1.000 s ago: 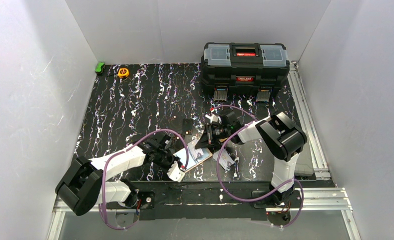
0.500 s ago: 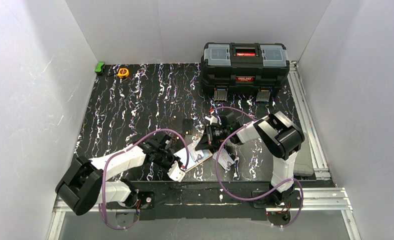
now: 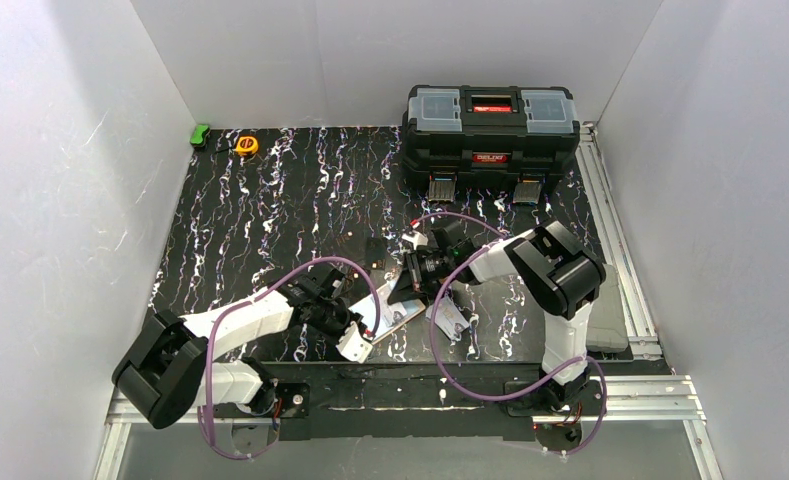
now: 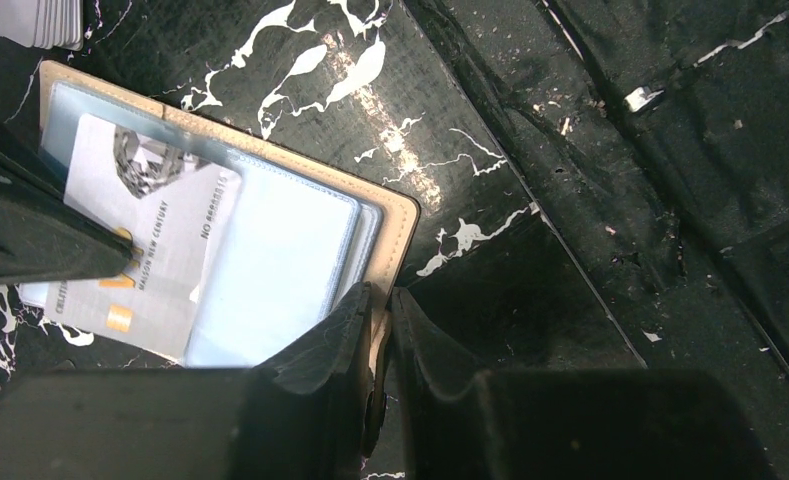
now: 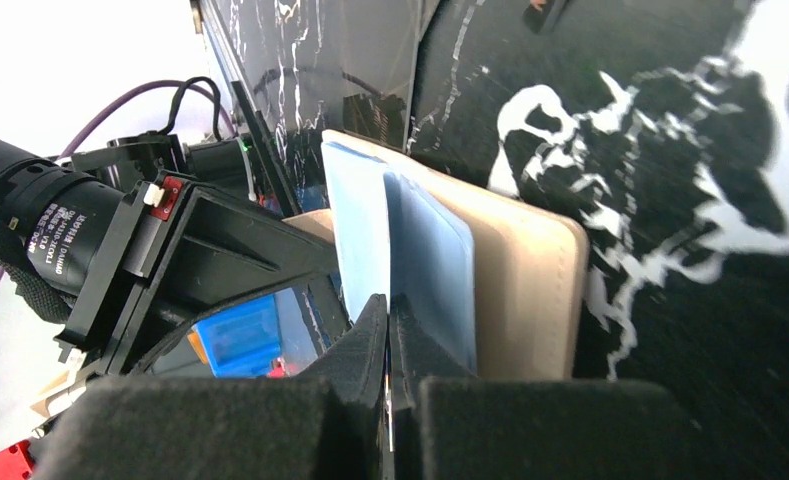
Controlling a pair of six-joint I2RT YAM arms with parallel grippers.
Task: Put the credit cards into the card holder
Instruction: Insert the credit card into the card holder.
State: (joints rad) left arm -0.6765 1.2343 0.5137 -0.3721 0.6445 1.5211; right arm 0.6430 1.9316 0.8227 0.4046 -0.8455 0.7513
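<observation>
The cream-beige card holder (image 4: pixel 395 215) lies open on the black mat near the front edge (image 3: pixel 394 318). My left gripper (image 4: pixel 380 298) is shut on the holder's near edge, pinning it (image 3: pixel 362 328). A silver-white credit card (image 4: pixel 155 235) lies partly inside the holder's clear sleeve. My right gripper (image 5: pixel 388 305) is shut on that card's edge and leans in from the holder's far side (image 3: pixel 404 288). In the right wrist view the holder (image 5: pixel 530 285) stands edge-on with its pale blue sleeves (image 5: pixel 370 220) beside the fingers. A small stack of credit cards (image 3: pixel 452 318) lies to the right of the holder.
A big black toolbox (image 3: pixel 490 125) stands at the back right. A yellow tape measure (image 3: pixel 247 145) and a small green object (image 3: pixel 201 135) sit at the back left corner. White walls enclose the mat on three sides. The stack of cards (image 4: pixel 40 20) shows in the left wrist view's corner.
My right gripper has shifted slightly left and toward the holder with the silver-white card. The left gripper has kept its hold and place.
</observation>
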